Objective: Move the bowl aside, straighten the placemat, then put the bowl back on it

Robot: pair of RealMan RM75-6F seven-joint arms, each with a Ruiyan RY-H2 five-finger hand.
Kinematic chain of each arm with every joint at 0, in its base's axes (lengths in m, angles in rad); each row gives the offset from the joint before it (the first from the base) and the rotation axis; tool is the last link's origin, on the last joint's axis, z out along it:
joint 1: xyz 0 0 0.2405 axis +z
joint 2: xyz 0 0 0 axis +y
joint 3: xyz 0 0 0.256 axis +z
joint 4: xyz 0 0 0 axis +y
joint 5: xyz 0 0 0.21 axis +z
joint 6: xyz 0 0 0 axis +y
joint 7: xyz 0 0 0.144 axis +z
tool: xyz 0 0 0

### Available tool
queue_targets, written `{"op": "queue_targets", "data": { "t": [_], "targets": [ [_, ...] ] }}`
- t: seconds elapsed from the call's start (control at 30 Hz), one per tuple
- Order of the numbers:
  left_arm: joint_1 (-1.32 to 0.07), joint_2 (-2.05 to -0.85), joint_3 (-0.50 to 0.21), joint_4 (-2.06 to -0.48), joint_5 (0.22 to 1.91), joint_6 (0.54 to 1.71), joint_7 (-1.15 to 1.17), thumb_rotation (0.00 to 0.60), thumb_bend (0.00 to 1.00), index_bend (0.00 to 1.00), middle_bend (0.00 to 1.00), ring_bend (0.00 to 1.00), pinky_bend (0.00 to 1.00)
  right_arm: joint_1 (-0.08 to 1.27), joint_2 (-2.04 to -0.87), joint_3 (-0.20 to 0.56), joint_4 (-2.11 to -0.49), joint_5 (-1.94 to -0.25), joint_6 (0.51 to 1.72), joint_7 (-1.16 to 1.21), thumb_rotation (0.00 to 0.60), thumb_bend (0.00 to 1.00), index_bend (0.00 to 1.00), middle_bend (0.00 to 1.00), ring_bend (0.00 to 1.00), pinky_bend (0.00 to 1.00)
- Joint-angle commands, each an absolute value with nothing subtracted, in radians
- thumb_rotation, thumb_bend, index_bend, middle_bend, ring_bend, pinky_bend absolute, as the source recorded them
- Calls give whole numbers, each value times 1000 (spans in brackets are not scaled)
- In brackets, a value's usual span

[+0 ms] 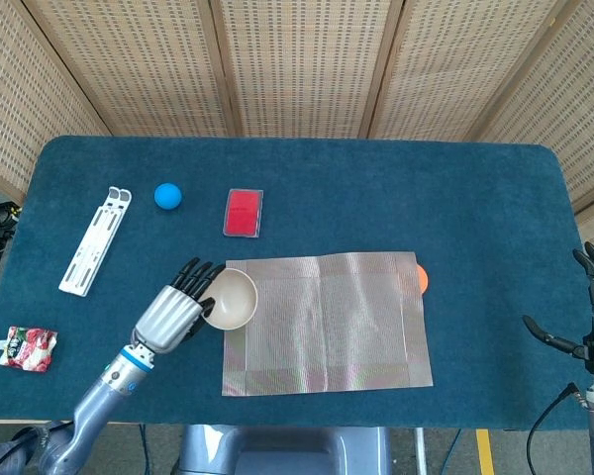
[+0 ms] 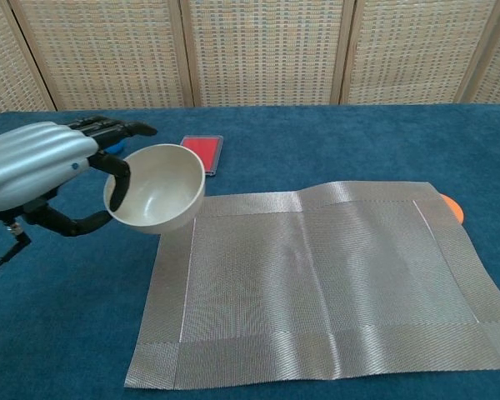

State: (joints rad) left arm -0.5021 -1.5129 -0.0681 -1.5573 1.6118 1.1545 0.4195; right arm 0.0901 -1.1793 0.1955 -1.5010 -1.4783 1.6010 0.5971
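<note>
Left robot hand [image 2: 42, 171] pinching bowl [image 2: 157, 198] by its rim, tilted, above placemat [image 2: 317, 275] upper-left corner; right robot hand [image 1: 589, 327] spread, idle. Could slip loose, or rumple the mat on landing.

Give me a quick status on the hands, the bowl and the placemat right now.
Left hand holds the bowl above the placemat's left edge. Right hand open, off the table's right side. Placemat bare, with an orange disc partly under its right edge.
</note>
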Motion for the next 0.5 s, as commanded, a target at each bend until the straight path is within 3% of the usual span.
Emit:
{"op": "queue_targets", "data": {
  "t": [0.03,0.3,0.5],
  "targets": [
    [-555,-1592,-98,-1557,1580,1092,486,600,482,672,0,0,0,91,-1177,199,-1494,-1470,1595,608,600,308,123,0,0,0],
    [-686,-1811,-170,-1451,1458,941,590,600,481,674,0,0,0,96,-1177,208,-1474,-1444,1567,636,600,307,123,0,0,0],
    [-735,-1901,-199,-1392,1403,915,638,600,481,672,0,0,0,99,-1178,213,-1463,-1432,1551,649,600,308,123,0,0,0]
  ]
}}
